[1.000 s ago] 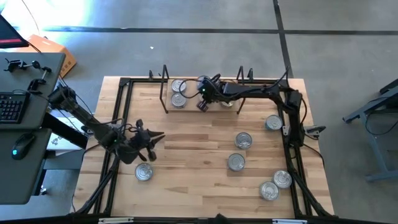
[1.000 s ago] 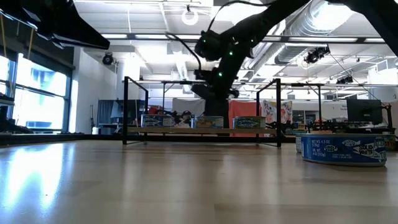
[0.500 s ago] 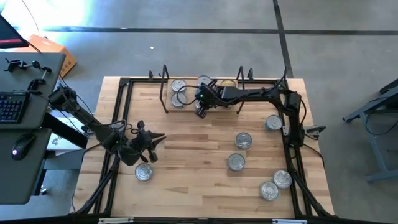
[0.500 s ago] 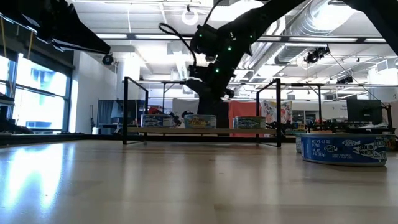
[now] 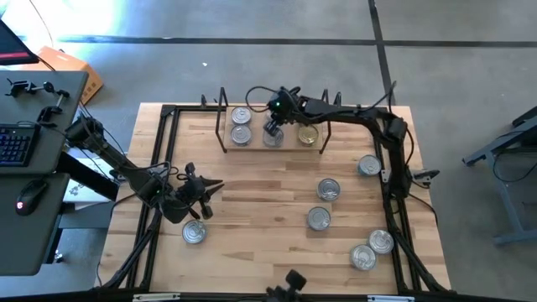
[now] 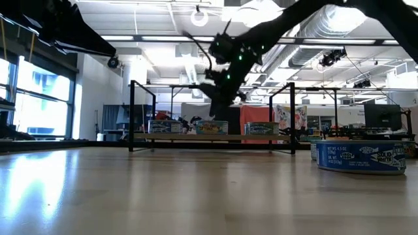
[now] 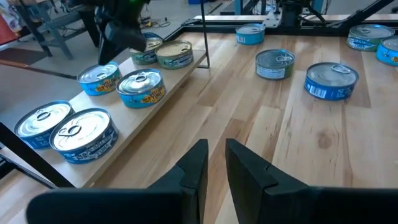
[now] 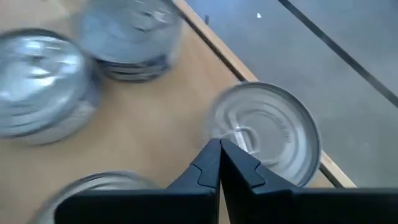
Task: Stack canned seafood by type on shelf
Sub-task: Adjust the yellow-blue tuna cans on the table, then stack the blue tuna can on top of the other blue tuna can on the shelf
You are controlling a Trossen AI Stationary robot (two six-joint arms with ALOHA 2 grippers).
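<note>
Wooden table [image 5: 260, 201], seen from above, with a black frame along its edges. At its far edge stands the shelf [image 5: 256, 144], a low rack of one pale wooden board between black wire uprights. On the board are four tins [image 7: 142, 87]: squat, round, with shiny silver ring-pull lids and blue printed labels on their sides, and two gold-lidded tins [image 5: 308, 134] toward the right end. The left wrist view shows them in a loose row along the board, two side by side at its near end.

Six more tins lie on the bare table, well apart from the shelf: one [image 5: 368, 166] near the right edge, two [image 5: 328, 190] at mid-table, two [image 5: 372, 249] close together at the near right corner, and one [image 5: 194, 231] just beside the left gripper.

The right gripper [image 5: 273, 128] hangs over the middle of the shelf, its fingers [image 8: 208, 163] clenched together on nothing, above a silver-lidded tin. The left gripper [image 5: 204, 190] hovers well above the table's left side, fingers [image 7: 196, 165] nearly together, empty.
</note>
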